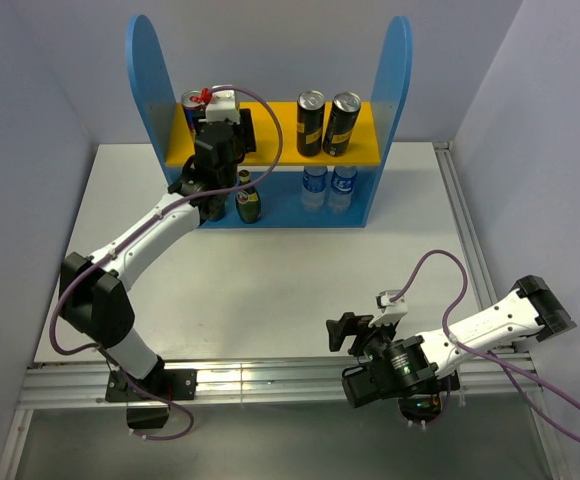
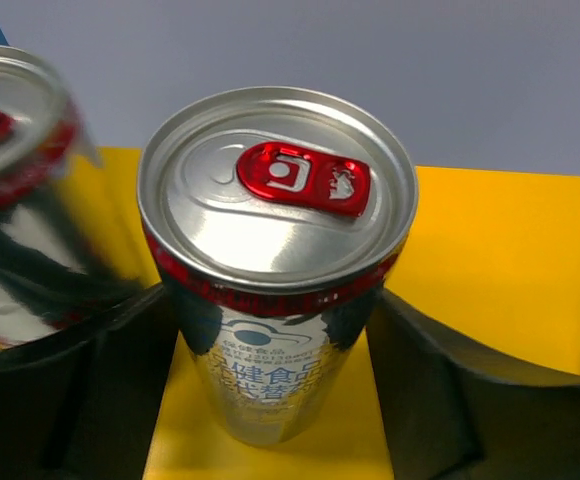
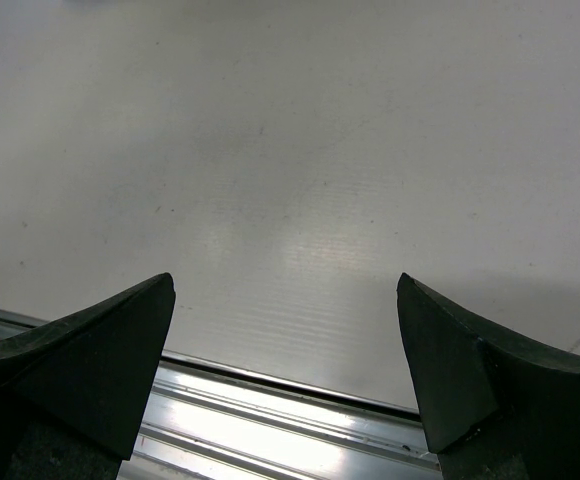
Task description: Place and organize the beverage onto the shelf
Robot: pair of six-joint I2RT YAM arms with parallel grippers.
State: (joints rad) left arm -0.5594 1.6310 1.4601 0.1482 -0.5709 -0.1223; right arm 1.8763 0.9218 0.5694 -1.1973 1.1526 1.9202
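A silver slim can (image 2: 275, 200) with a red tab stands upright on the yellow-orange upper board (image 2: 490, 270) of the shelf (image 1: 395, 90). My left gripper (image 2: 270, 300) is open around it, a finger on each side and yellow board showing in the gaps. A second red-rimmed can (image 2: 10, 190) stands just left of it. In the top view my left gripper (image 1: 215, 125) is at the board's left end. Two dark cans (image 1: 325, 123) stand on the right. A green bottle (image 1: 249, 203) is on the lower level. My right gripper (image 3: 285, 290) is open and holds nothing.
Two small blue-labelled bottles (image 1: 328, 187) stand on the shelf's lower level at the right. The shelf's tall blue side panel (image 1: 145, 80) rises just left of my left wrist. My right gripper (image 1: 342, 333) hovers low over the white table (image 1: 300, 280) beside the aluminium front rail (image 3: 290, 430).
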